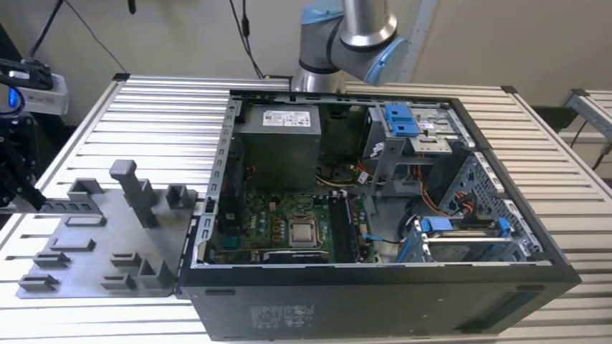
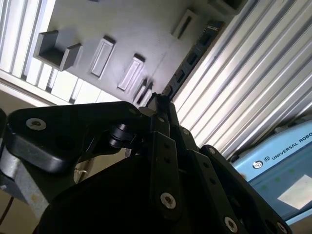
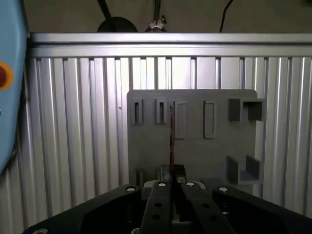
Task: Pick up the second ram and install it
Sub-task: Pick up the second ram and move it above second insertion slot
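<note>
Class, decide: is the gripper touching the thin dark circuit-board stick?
Touching. In the first wrist view, the gripper is closed on one end of the thin dark circuit-board stick, with no gap between them.

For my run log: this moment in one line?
gripper | shut on second ram | at grey tray | not yet installed

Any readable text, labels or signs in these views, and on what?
White sticker on the grey power supply box: too small to read.
Label on the black computer case: too small to read.
Light blue arm cover: dark lettering, cut off at the edge.
Thin second ram in the gripper: edge-on, nothing legible.
</note>
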Controlling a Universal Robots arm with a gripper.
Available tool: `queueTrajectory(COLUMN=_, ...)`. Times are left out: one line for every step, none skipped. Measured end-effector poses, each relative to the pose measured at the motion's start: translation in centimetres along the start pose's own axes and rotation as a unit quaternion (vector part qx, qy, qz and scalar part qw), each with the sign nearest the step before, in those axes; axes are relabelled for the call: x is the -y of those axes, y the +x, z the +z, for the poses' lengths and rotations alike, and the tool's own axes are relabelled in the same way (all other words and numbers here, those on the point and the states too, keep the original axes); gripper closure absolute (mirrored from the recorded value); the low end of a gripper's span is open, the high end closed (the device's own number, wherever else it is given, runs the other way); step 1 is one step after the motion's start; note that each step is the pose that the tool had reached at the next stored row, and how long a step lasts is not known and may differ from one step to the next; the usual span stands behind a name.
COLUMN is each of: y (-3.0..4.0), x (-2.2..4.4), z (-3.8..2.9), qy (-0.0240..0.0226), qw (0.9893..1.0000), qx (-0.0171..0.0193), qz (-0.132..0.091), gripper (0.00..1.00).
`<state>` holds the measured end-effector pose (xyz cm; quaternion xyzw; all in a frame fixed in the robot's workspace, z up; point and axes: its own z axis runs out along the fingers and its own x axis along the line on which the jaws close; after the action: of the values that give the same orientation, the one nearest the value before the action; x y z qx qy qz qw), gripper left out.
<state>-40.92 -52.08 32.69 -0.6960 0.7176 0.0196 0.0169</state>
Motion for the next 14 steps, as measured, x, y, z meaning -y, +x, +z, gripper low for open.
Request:
queueTrajectory(y=-0.01, x=0.0, z=-0.1, qy=0.0001, qw=1.0, qx=0.0, qz=0.0, gripper=0.86)
queueTrajectory(y=-0.01, x=0.0, z=-0.21, qy=0.0, qw=1.0, qx=0.0, qz=0.0, gripper=0.86)
queueTrajectory(y=-0.02, x=0.0, z=-0.33, qy=0.0, qw=1.0, qx=0.0, qz=0.0, gripper=0.86)
queueTrajectory(y=-0.01, x=0.01, z=-0.44, qy=0.0, qw=1.0, qx=0.0, qz=0.0, gripper=0.86)
queueTrajectory(y=-0.02, x=0.01, z=-0.55, qy=0.0, qw=1.0, qx=0.0, qz=0.0, gripper=0.86)
queueTrajectory(y=-0.03, x=0.01, z=-0.66, qy=0.0001, qw=1.0, qx=0.0, qz=0.0, gripper=0.86)
queueTrajectory(y=-0.03, x=0.01, z=-0.77, qy=0.0001, qw=1.0, qx=0.0, qz=0.0, gripper=0.86)
queueTrajectory(y=-0.04, x=0.01, z=-0.89, qy=0.0, qw=1.0, qx=0.0, qz=0.0, gripper=0.86)
queueTrajectory(y=-0.05, x=0.0, z=-1.0, qy=0.0, qw=1.0, qx=0.0, qz=0.0, gripper=0.86)
queueTrajectory(y=-0.05, x=0.0, z=-1.11, qy=0.0, qw=1.0, qx=0.0, qz=0.0, gripper=0.86)
queueTrajectory(y=-0.06, x=-0.01, z=-1.22, qy=0.0001, qw=1.0, qx=0.0, qz=0.0, gripper=0.86)
queueTrajectory(y=-0.07, x=-0.01, z=-1.33, qy=0.0001, qw=1.0, qx=0.0001, qz=0.0, gripper=0.86)
queueTrajectory(y=-0.08, x=-0.01, z=-1.44, qy=0.0, qw=1.0, qx=0.0, qz=0.0, gripper=0.86)
queueTrajectory(y=-0.08, x=-0.01, z=-1.53, qy=0.0, qw=1.0, qx=0.0, qz=0.0, gripper=0.86)
